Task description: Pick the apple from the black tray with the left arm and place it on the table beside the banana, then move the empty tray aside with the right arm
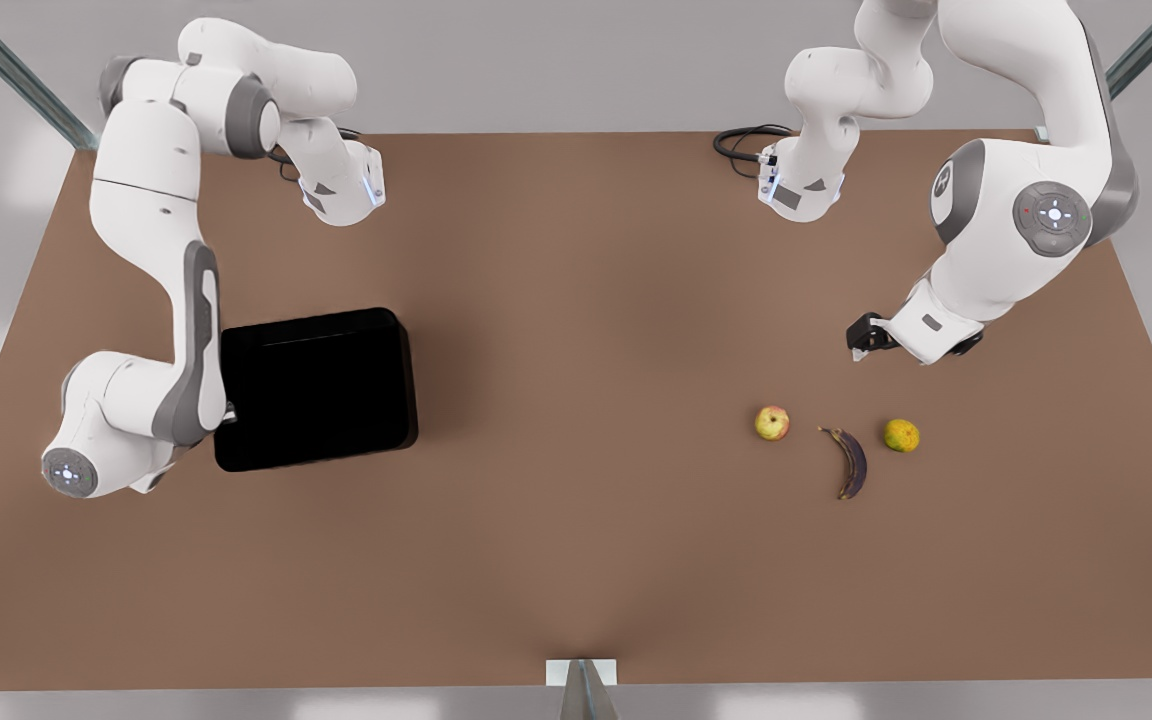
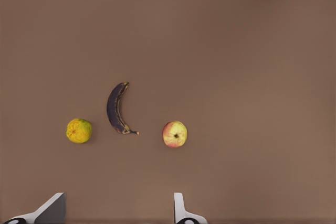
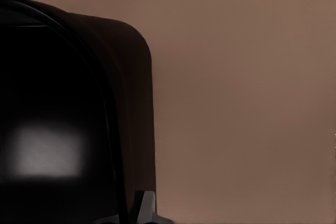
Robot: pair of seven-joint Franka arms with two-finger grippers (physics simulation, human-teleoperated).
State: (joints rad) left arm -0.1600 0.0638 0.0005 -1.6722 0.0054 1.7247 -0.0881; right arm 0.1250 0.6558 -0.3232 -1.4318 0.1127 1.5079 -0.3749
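The apple [image 1: 772, 423] [image 2: 175, 134] lies on the brown table [image 1: 576, 300], a short gap from the dark banana [image 1: 849, 462] [image 2: 115, 108]. My left gripper [image 1: 861, 338] [image 2: 115, 216] hangs open above and behind the fruit, holding nothing. The black tray [image 1: 406, 380] [image 3: 136, 103] is empty and sits on the front view's left. My right gripper [image 1: 228, 410] is at the tray's left edge, mostly hidden by its arm. One of its fingers [image 3: 144, 205] presses the outside of the tray wall; the other is lost in the dark inside.
A yellow-orange citrus fruit [image 1: 901, 436] [image 2: 79, 130] lies on the banana's other side. Black cables [image 1: 741, 145] curl at the table's back edge. A small bracket [image 1: 581, 672] sits at the middle of the front edge.
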